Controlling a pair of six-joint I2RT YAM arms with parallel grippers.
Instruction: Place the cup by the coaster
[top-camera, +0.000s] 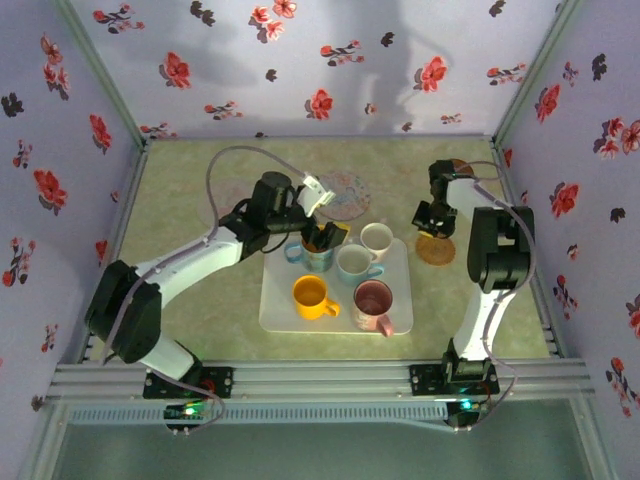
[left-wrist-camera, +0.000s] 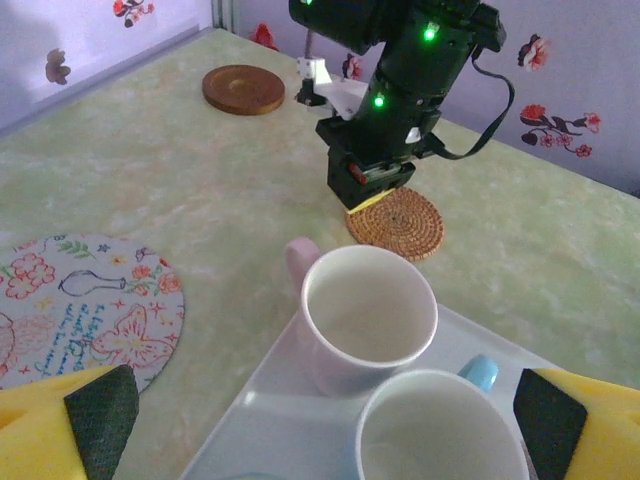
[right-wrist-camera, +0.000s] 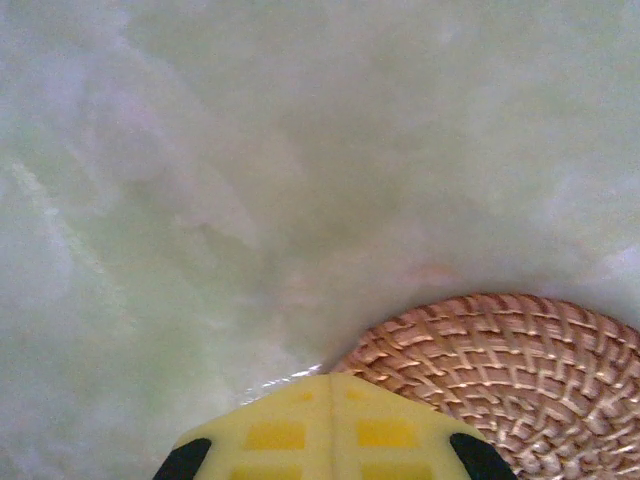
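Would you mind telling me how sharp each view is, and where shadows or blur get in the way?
Top external: evenly lit but soft, faint arm shadows on the back wall. Left wrist: the white cup and woven coaster are crisp; its own yellow fingers blur at the lower corners. Right wrist: the table is a hazy smear, the coaster's weave sharper.

Lavender walls with red and black flower print; pale green marbled tabletop; aluminium rail along near edge.

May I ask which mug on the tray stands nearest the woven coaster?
The white pink-handled mug, at the far-right corner of the white tray; the others stand farther off.
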